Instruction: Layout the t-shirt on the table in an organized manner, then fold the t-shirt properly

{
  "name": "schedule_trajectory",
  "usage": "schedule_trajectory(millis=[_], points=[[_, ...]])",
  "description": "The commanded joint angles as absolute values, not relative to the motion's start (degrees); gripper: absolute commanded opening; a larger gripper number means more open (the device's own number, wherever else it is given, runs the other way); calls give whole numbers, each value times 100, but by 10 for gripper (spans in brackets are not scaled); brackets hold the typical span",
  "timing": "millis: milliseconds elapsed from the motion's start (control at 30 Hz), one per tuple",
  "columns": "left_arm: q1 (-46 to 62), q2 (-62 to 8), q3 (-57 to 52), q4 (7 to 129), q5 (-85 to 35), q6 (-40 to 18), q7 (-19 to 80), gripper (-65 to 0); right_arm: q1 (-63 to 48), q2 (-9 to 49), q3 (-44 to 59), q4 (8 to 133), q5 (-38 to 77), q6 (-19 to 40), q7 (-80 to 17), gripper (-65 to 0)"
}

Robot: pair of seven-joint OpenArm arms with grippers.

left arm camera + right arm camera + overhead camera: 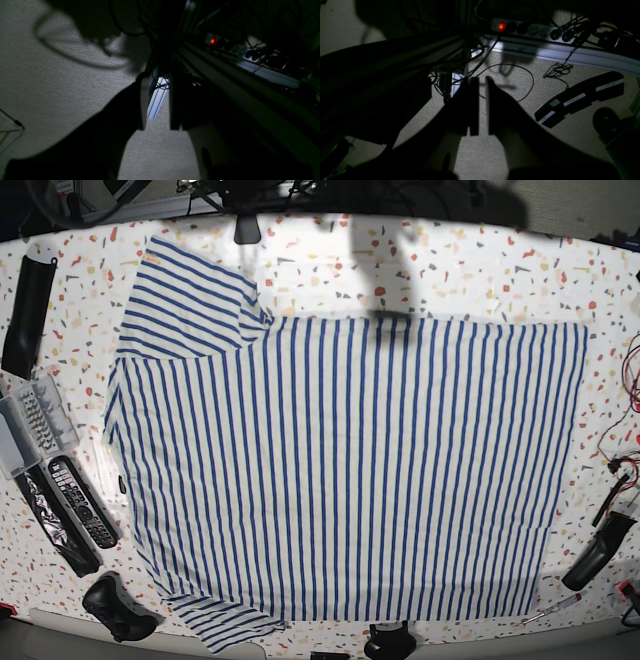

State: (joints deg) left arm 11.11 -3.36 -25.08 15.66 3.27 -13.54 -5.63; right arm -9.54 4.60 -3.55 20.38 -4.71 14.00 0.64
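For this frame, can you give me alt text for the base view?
A white t-shirt with thin blue stripes lies spread flat across a speckled terrazzo table, sleeves toward the left. Two remote controls and a clear plastic case sit along the table's left edge; neither arm's tool is in this view.

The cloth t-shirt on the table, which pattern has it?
Thin blue stripes on white, clearest in the base view.

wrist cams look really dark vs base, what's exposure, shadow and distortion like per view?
Left wrist: underexposed, left gripper a black silhouette over dim carpet; only the power strip's red light glows. Right wrist: equally dark, right gripper silhouetted, jaws slightly apart. Base: bright and even, the t-shirt sharp, wide-angle bowing at the table edges, a soft shadow along the top.
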Motion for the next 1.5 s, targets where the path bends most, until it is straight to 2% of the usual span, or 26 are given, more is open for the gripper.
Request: schedule_trajectory(millis=[0, 567, 700, 767, 867, 933, 1033, 1100, 1233, 1467], points=[[1155, -338, -2502, 1586, 316, -1365, -604, -520, -972, 475, -342, 2071, -475, 1457, 132, -603], [1164, -338, -2502, 1662, 298, -1378, -506, -520, -1011, 478, -342, 2071, -390, 1459, 154, -603], [1350, -336, -2502, 1804, 233, -1380, -427, -520, -1199, 515, -351, 2119, -392, 1708, 220, -603], [1590, -340, -2502, 2091, -43, -1586, -429, -520, -1350, 593, -458, 2250, -390, 1804, 217, -603], [2067, -338, -2491, 2773, -329, -2281, -427, -520, -1669, 808, -794, 2587, -386, 1802, 217, -603], [2418, -344, -2333, 3301, -482, -2585, -397, -521, -1962, 985, -1083, 2926, -248, 1800, 209, -603], [2974, -423, -1719, 4195, -672, -2569, -47, -521, -2528, 1295, -1498, 3680, 364, 1793, 71, -603], [3352, -497, -1278, 4834, -823, -2320, 305, -520, -2969, 1505, -1667, 4331, 709, 1796, -80, -603], [4066, -650, -808, 6036, -1179, -1444, 631, -520, -3986, 2001, -1710, 5878, 1402, 1800, -150, -603], [4950, -1109, -821, 7765, -1531, -1345, 1135, -520, -5708, 2884, -1398, 8632, 1826, 1802, -311, -603]])
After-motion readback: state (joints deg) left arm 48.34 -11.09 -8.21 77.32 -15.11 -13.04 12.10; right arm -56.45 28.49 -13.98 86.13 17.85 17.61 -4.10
